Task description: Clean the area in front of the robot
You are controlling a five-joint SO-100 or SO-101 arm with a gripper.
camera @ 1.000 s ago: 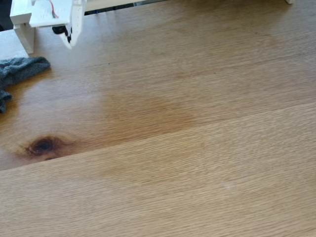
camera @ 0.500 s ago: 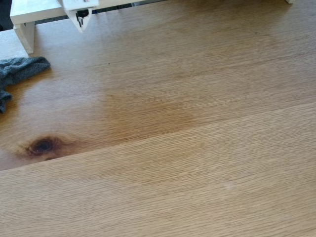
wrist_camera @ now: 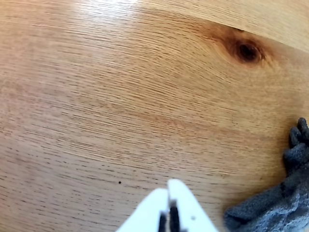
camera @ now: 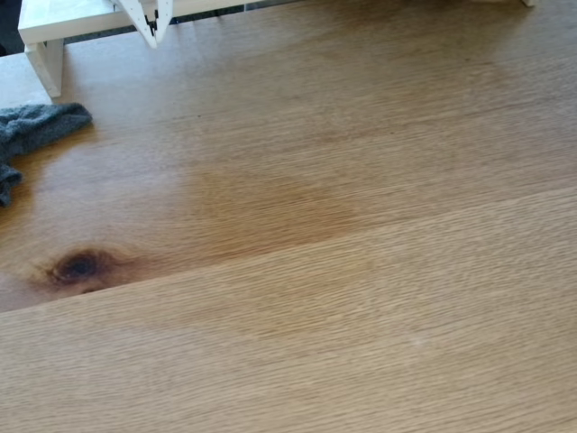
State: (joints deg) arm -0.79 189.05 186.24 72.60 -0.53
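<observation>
Lifted since prev frame, fingers (wrist_camera: 170, 189) pressed together, w/ grey cloth (camera: 32, 135) beside.

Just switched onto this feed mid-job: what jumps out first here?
The dark knot at the left of the oak tabletop in the fixed view, with a darker tan patch beside it. A grey cloth lies crumpled at the left edge, and the white gripper hangs shut at the top, holding nothing.

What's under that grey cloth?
The cloth lies on the oak tabletop. Bare wood shows around it in the wrist view; anything beneath it is covered.
</observation>
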